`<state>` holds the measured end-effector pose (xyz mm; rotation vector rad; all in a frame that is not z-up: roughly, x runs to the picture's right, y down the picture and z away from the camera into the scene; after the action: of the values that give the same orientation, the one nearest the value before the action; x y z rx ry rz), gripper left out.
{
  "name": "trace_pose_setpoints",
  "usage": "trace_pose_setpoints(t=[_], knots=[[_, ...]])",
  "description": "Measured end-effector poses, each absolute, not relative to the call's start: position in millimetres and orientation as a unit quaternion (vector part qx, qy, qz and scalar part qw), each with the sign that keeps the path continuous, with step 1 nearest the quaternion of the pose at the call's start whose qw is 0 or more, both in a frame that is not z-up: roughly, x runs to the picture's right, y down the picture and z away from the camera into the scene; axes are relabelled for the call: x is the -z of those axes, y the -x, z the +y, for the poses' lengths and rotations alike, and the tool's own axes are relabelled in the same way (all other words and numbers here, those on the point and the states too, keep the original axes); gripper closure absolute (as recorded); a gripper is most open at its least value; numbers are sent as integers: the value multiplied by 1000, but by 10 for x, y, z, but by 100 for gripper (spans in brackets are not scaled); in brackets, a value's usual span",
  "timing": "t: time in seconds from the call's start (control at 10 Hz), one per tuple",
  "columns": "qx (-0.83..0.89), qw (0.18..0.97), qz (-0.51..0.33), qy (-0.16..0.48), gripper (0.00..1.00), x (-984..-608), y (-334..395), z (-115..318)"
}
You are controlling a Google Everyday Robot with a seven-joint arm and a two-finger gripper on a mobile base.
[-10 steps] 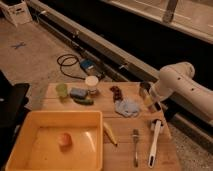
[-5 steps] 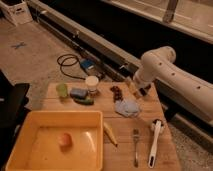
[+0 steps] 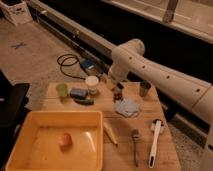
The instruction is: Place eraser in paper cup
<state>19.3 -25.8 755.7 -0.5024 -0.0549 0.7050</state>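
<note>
A dark red-brown, lumpy bunch, like grapes, is on the wooden table, just behind a pale blue cloth (image 3: 127, 107). My gripper (image 3: 117, 89) hangs from the white arm right over the bunch and partly hides it. The paper cup (image 3: 92, 84) stands upright, a hand's width left of the gripper, at the table's back edge.
A green cup (image 3: 62, 90), a blue sponge (image 3: 78, 92) and a dark green item (image 3: 84, 101) sit left of the paper cup. A dark metal cup (image 3: 144, 89) stands to the right. A white-handled brush (image 3: 155, 142), a fork (image 3: 135, 145), a banana (image 3: 109, 132) and a yellow bin (image 3: 30, 150) lie in front.
The arm has swung left from the table's right side, past the metal cup, and the gripper now sits over the dark red-brown bunch. Nothing on the table has moved.
</note>
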Motion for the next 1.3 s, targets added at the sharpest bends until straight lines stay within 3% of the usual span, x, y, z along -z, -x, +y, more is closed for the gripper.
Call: trace_pose_setpoints(t=[0.3, 0.9, 1.3], knots=[[-288, 919, -48, 265, 100, -7569, 349, -362], [-291, 918, -45, 265, 100, -7582, 320, -361], [-334, 902, -49, 268, 100, -7990, 137, -471]])
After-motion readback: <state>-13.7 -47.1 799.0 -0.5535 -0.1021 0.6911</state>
